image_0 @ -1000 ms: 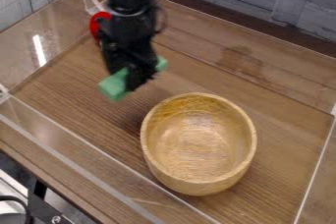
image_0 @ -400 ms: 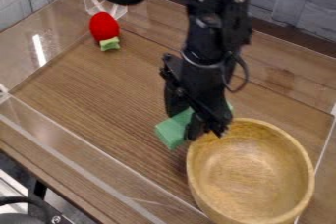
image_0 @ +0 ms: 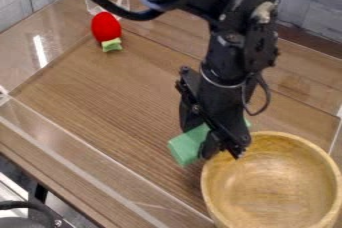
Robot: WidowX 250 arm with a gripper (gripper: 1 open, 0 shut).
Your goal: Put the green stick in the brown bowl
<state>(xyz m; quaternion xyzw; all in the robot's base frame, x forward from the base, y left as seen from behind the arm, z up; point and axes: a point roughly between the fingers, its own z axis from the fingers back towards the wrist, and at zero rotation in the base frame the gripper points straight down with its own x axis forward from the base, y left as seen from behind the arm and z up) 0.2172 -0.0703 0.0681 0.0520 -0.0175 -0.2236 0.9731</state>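
While shut on green stick (image_0: 190,146), claw (image_0: 214,140) hangs beside brown bowl (image_0: 274,186).

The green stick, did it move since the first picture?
Yes. The green stick, shut in the gripper, has gone right and toward the camera, away from the red toy, now beside the brown bowl.

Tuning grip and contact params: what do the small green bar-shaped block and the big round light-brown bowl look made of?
Small green bar-shaped block: matte, even green, no grain or shine; painted wood or foam, can't tell which. Big round light-brown bowl: wood, going by the visible grain rings and thick rim, with a smooth satin finish. Black gripper is shut on the block.
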